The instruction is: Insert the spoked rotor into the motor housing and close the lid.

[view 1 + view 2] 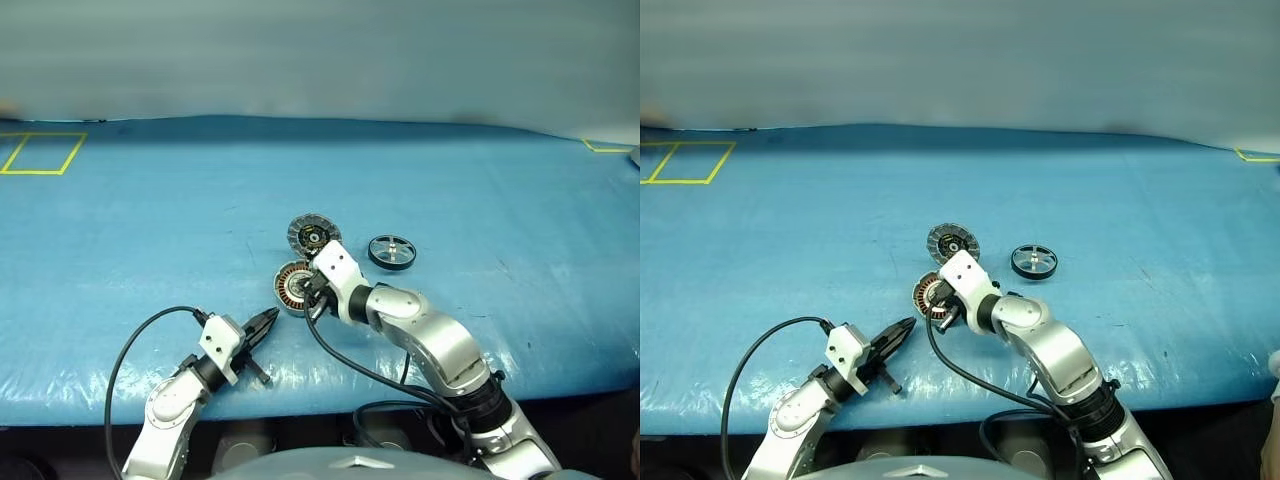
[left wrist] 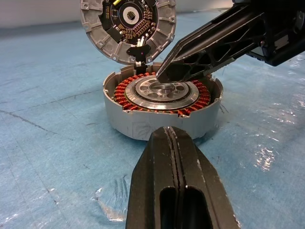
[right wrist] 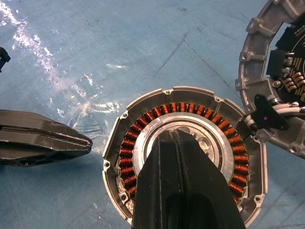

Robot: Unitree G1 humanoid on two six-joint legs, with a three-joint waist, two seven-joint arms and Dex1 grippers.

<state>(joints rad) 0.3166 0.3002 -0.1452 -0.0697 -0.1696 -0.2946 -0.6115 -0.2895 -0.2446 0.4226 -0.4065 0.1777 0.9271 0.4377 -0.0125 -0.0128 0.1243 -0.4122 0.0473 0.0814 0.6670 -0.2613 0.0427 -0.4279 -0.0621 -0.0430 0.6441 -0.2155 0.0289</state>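
Blue-covered table (image 1: 150, 250), yellow tape square (image 1: 42, 153), grey wall (image 1: 320, 55)

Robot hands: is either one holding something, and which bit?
Nothing is held. The left end effector and right end effector are both shut and empty; the right one hangs over the motor housing.

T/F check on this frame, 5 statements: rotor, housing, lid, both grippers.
1. The spoked rotor already sits inside the motor housing. False: it lies on the blue table, apart from the housing, to its right.
2. The housing is open, its copper windings exposed. True.
3. The lid lies inner face up just beyond the housing. True.
4. The right gripper holds the rotor. False: its fingers are shut on nothing, the tip over the housing's centre.
5. The left gripper is open around the housing. False: it is shut, short of the housing and pointing at it.
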